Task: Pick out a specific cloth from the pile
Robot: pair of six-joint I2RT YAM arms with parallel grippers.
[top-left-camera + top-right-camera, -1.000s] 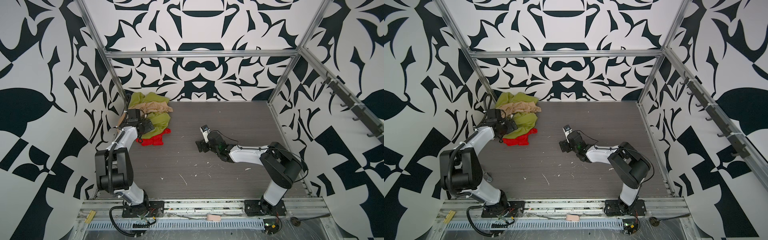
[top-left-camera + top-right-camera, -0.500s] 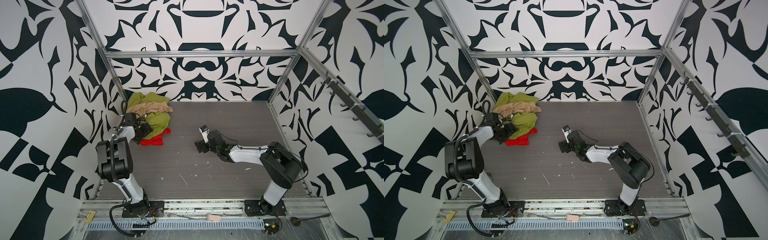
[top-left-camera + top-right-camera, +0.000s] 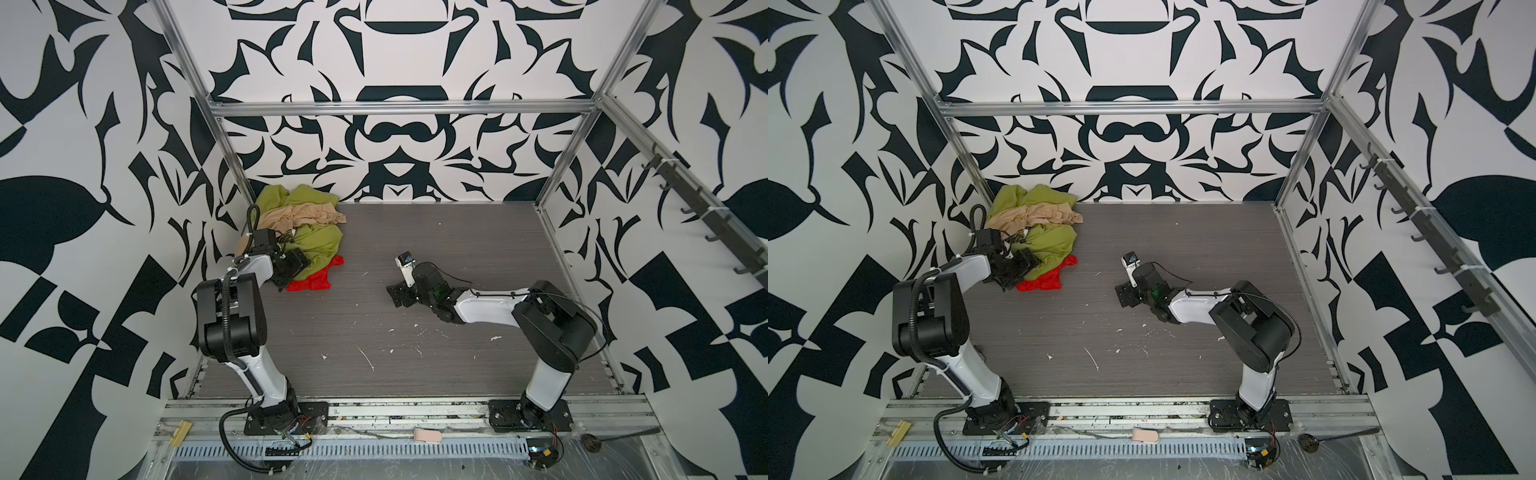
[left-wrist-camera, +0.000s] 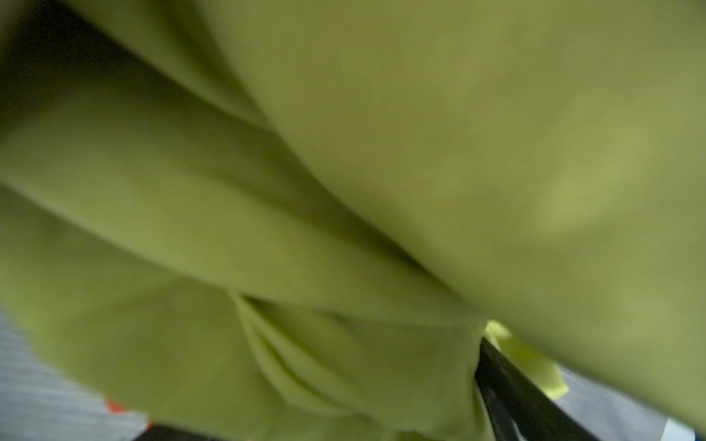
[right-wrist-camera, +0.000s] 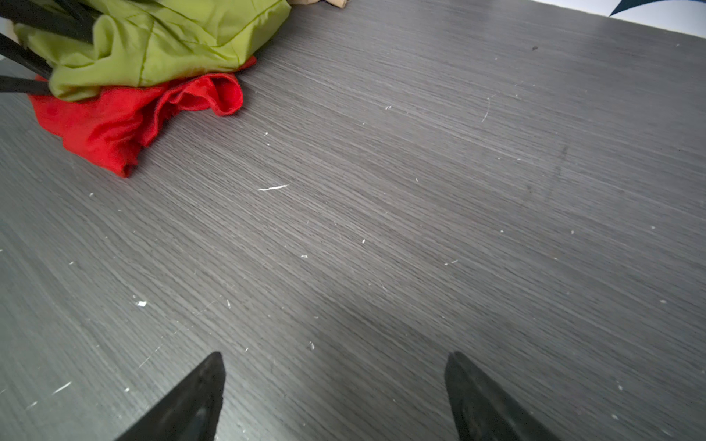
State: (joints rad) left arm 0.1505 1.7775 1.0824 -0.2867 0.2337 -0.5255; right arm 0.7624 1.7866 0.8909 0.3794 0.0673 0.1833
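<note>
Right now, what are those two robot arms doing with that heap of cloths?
The left claw is pushed into the green cloth at the near edge of the pile. It is right beside the red cloth, which pokes out from under the green one. I cannot tell if it has grabbed anything yet. A beige cloth lies on top of the green one. The right claw is open and empty, low over the table, away from the pile.
</note>
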